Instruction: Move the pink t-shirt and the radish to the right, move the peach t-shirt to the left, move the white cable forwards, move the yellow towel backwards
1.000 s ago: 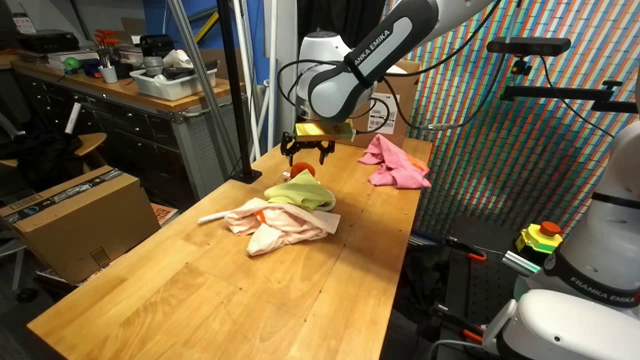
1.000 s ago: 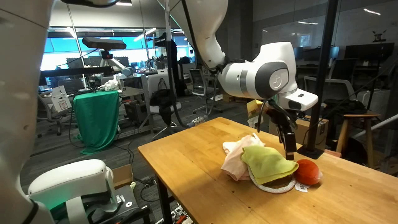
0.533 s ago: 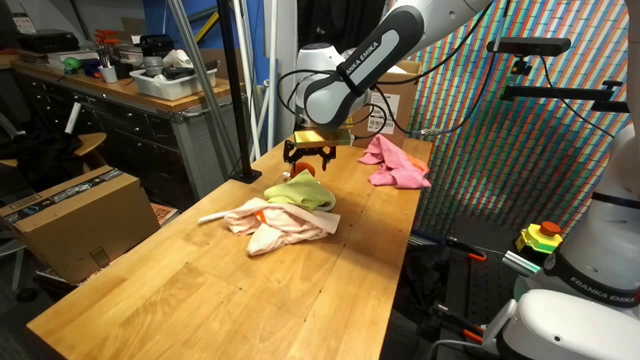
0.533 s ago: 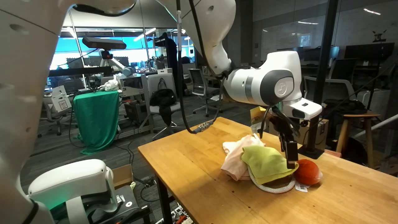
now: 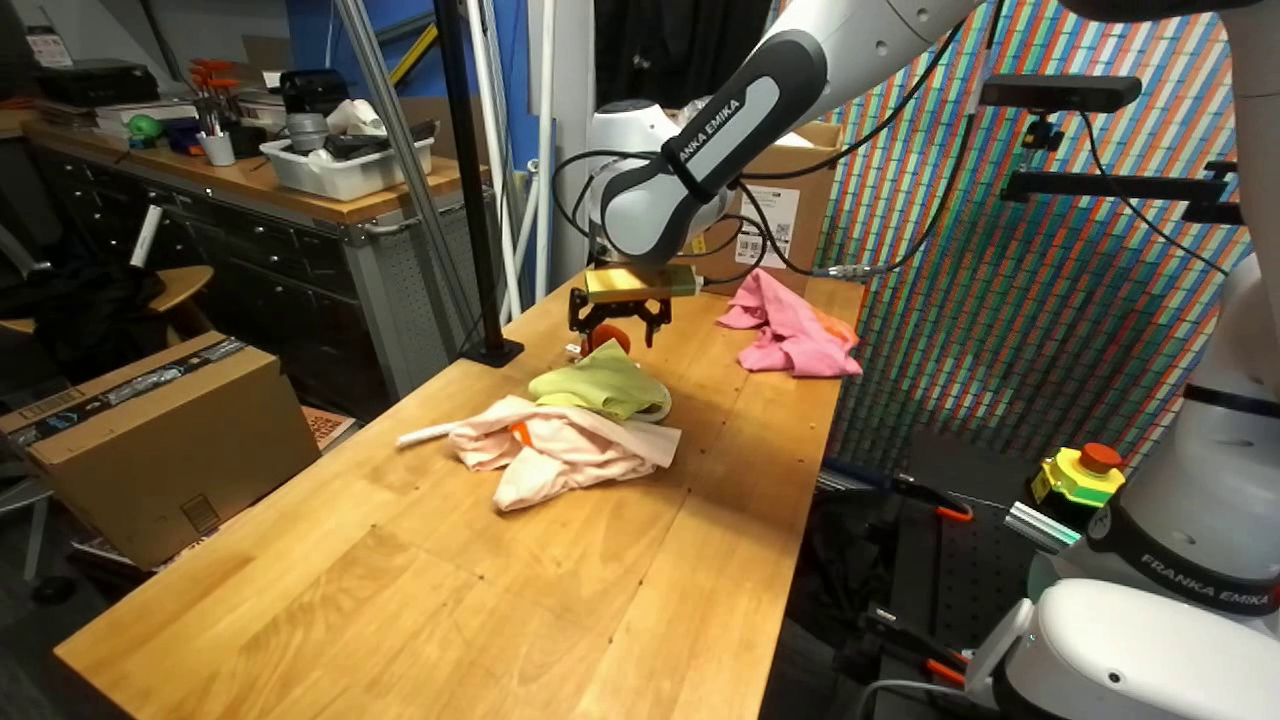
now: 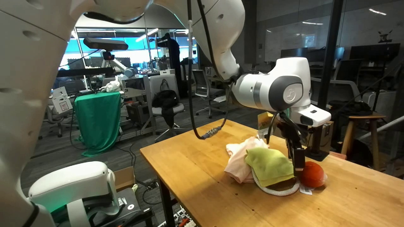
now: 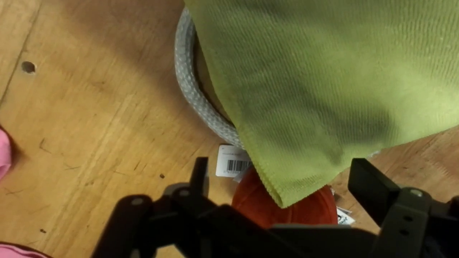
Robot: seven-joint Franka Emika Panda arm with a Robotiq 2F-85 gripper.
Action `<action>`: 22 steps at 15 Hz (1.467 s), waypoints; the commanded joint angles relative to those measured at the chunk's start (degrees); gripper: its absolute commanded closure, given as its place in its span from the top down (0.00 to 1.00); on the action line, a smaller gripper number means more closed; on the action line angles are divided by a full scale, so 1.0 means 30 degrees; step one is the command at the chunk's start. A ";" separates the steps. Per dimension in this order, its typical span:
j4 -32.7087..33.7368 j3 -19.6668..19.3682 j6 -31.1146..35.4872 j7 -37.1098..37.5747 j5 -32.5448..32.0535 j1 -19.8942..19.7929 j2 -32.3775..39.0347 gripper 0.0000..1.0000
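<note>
A pink t-shirt (image 5: pixel 790 335) lies at the far end of the table in an exterior view; its edge shows in the wrist view (image 7: pixel 4 154). The red radish (image 6: pixel 313 175) is a plush with tags. The yellow-green towel (image 6: pixel 268 165) lies over the white cable (image 6: pixel 279 191) and against the peach t-shirt (image 6: pixel 240 162). In the wrist view a corner of the towel (image 7: pixel 304 89) overlaps the radish (image 7: pixel 256 209). My gripper (image 7: pixel 279 163) is open, with its fingers apart on either side of the radish and towel corner. The pink t-shirt is out of view in an exterior view.
A black post (image 5: pixel 490 350) stands on the table's edge near the radish; its base also shows in an exterior view (image 6: pixel 316 155). A large cardboard box (image 5: pixel 815 200) stands behind the pink t-shirt. The wooden table (image 5: pixel 450 600) has open edges.
My gripper has come down toward the radish and the towel's corner, staying open. The t-shirts, towel, cable and radish have not visibly moved.
</note>
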 commanded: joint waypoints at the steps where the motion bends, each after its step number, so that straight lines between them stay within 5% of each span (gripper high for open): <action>1: 0.1517 -0.0654 -0.0617 0.0381 0.0226 0.0388 0.0990 1.00; 22: 0.5507 -0.1639 -0.1054 0.1447 0.0073 0.0700 0.4192 1.00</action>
